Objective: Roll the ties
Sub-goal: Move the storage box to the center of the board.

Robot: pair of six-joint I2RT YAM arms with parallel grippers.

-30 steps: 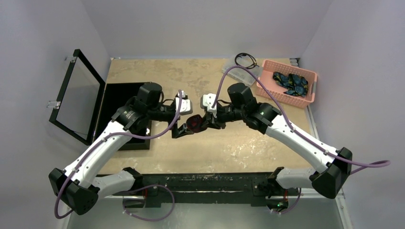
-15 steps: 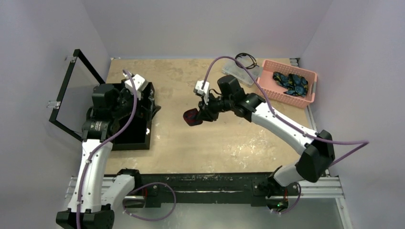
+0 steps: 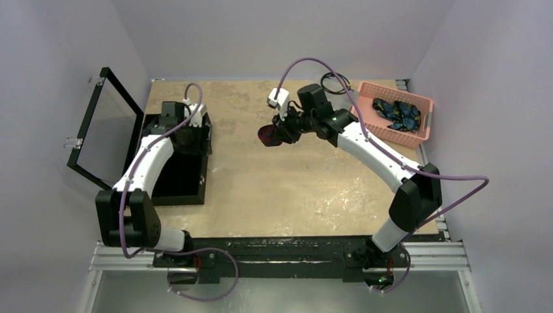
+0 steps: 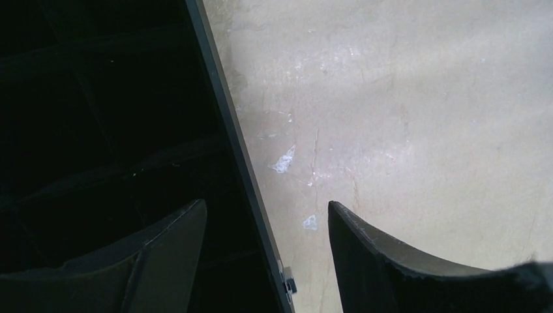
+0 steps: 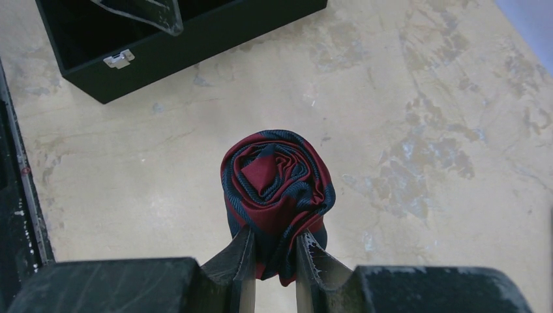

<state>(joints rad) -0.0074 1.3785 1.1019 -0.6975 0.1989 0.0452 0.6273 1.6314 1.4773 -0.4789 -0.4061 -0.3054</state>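
At upper centre of the overhead view, a rolled maroon tie is pinched by the right end effector; dark blue ties are heaped in a pink basket, upper right. From the left wrist, the left end effector is seen spread over a black box edge. From the right wrist, the roll fills mid-frame

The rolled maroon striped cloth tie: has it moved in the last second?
Yes. The maroon tie, held by the right tool, has travelled toward the far edge, nearer the pink plastic basket.
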